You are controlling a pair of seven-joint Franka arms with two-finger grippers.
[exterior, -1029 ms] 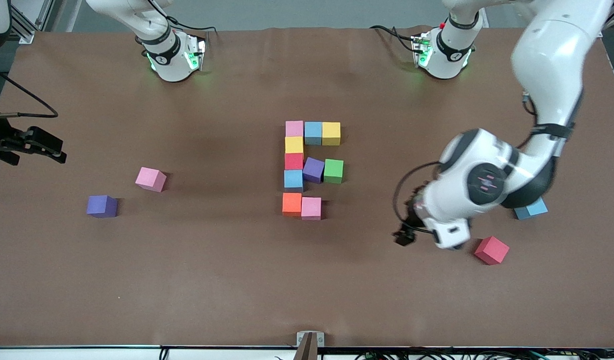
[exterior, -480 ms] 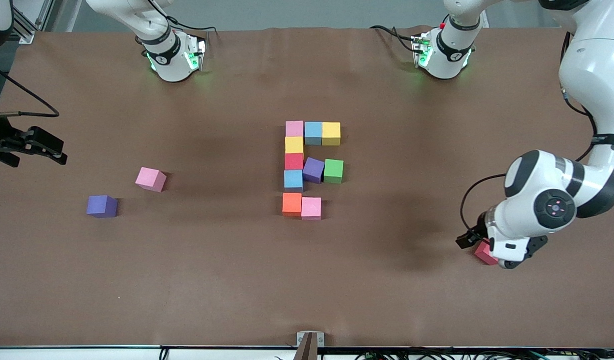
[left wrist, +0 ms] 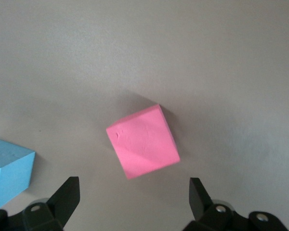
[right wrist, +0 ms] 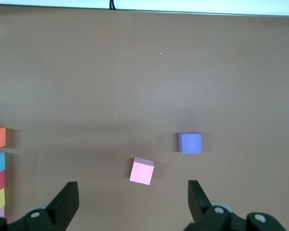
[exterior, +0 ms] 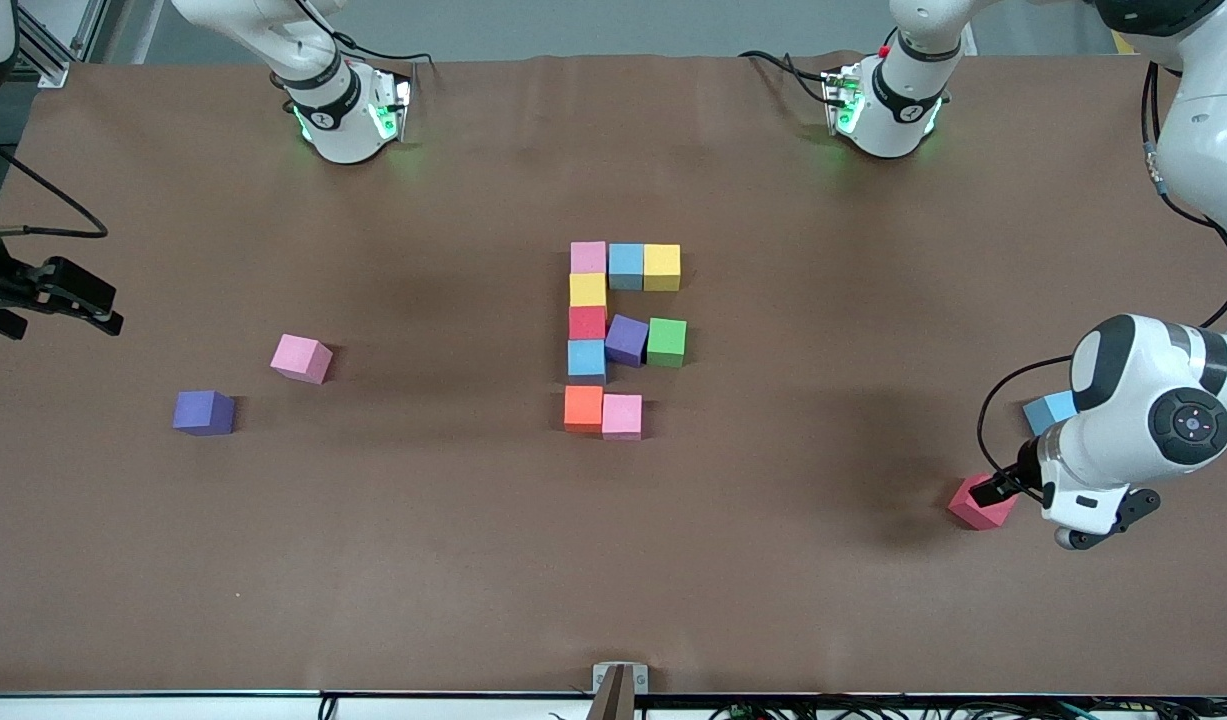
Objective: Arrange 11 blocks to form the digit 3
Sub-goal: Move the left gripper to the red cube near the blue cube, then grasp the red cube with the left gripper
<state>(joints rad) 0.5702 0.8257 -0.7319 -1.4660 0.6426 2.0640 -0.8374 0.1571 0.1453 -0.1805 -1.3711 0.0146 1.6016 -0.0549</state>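
Observation:
Several blocks sit packed mid-table: a pink, blue and yellow row, then a column of yellow, red and blue, with purple and green beside it, and orange and pink nearest the camera. A loose red block and light blue block lie toward the left arm's end. My left gripper hovers open just beside the red block. My right gripper waits open at the right arm's end.
A loose pink block and a purple block lie toward the right arm's end. The arm bases stand along the table's edge farthest from the camera. A small bracket sits at the near edge.
The left arm has swung from beside the middle cluster out toward its own end of the table. The right gripper has shifted slightly.

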